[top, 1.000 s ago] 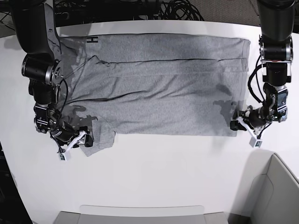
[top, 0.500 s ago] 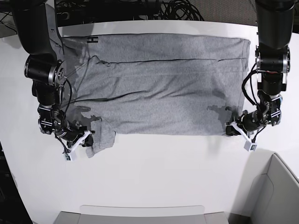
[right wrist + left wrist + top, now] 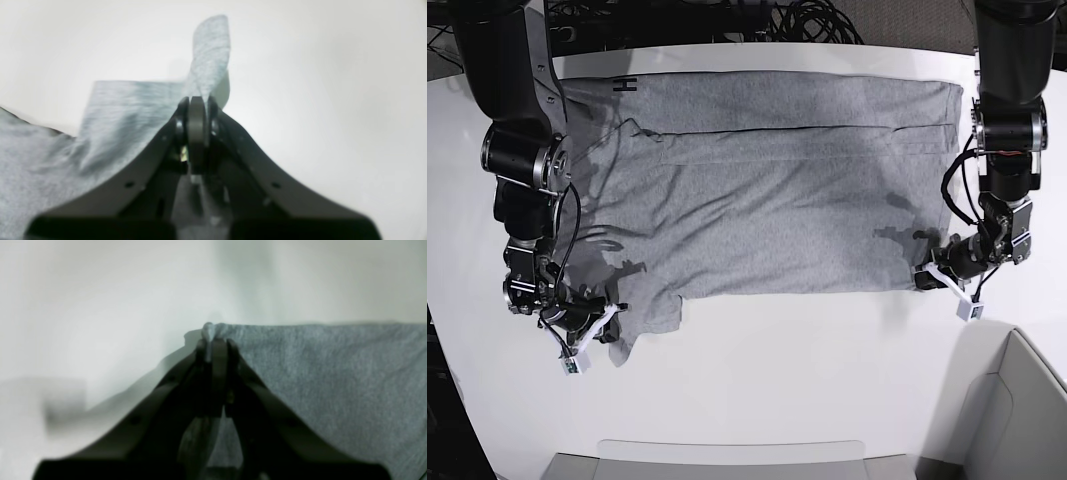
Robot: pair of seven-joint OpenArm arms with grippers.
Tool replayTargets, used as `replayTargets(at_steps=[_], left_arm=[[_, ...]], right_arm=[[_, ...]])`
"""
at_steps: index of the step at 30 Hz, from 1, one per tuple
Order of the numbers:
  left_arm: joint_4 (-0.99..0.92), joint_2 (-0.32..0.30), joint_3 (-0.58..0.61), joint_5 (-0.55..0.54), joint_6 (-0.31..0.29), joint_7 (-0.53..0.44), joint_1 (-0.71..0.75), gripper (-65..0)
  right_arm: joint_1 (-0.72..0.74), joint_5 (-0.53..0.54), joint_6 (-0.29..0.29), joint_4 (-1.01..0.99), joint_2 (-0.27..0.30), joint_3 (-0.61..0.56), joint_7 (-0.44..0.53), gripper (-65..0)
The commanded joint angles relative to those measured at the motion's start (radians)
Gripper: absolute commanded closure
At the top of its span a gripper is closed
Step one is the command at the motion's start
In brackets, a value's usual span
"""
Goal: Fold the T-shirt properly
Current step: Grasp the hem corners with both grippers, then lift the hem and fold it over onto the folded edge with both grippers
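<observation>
The heather-grey T-shirt [image 3: 767,180] lies spread across the white table, with a bit of black lettering [image 3: 625,85] at its far left edge. My left gripper [image 3: 925,277], on the right of the base view, is shut on the shirt's near right corner [image 3: 208,331]. My right gripper [image 3: 605,328], on the left of the base view, is shut on the sleeve fabric [image 3: 210,56] at the near left, and a flap stands up past the jaws. Both grippers are low at the table surface. The grey cloth also fills part of the wrist views [image 3: 317,373] [image 3: 116,110].
Black cables [image 3: 807,20] lie behind the table's far edge. A grey bin [image 3: 1017,410] stands at the near right and a grey tray edge [image 3: 727,455] at the front. White table [image 3: 777,370] shows between the shirt and the front edge.
My right gripper has moved toward the front edge, pulling the sleeve out with it. My left gripper has shifted slightly inward and forward, and has closed on the shirt corner.
</observation>
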Motion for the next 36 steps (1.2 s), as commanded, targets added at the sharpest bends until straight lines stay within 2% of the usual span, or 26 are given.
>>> replayTargets(at_steps=[1, 5, 10, 15, 19, 22, 26, 36], left_arm=[[0.01, -0.018, -0.015, 0.003, -0.004, 0.022, -0.029, 0.0], [0.073, -0.018, -0.028, 0.003, -0.004, 0.07, -0.024, 0.0], [0.244, -0.049, -0.034, 0.0, 0.001, 0.168, 0.005, 0.0], [0.4, -0.059, -0.172, 0.005, 0.003, 0.26, 0.096, 0.0], [0.56, -0.07, -0.227, 0.005, 0.003, 0.341, 0.189, 0.0], [0.672, -0.07, -0.281, 0.005, 0.003, 0.384, 0.268, 0.0], [0.776, -0.07, -0.348, 0.005, 0.003, 0.458, 0.341, 0.0], [0.977, -0.073, -0.385, 0.005, 0.003, 0.483, 0.516, 0.0]], right_arm=[[0.045, 0.016, 0.001, 0.026, 0.006, 0.002, 0.025, 0.0], [0.059, 0.016, 0.001, 0.085, -0.005, 0.002, -0.041, 0.0], [0.018, 0.016, 0.004, 0.285, -0.04, 0.001, -0.15, 0.0], [-0.064, 0.016, 0.01, 0.512, -0.066, -0.005, -0.277, 0.0], [-0.13, 0.016, 0.016, 0.636, -0.079, -0.007, -0.352, 0.0], [-0.189, 0.016, 0.093, 0.744, -0.079, 0.001, -0.409, 0.0], [-0.275, 0.018, 0.131, 0.926, -0.082, 0.001, -0.53, 0.0], [-0.484, 0.018, 0.134, 1.314, -0.086, -0.004, -0.708, 0.0]])
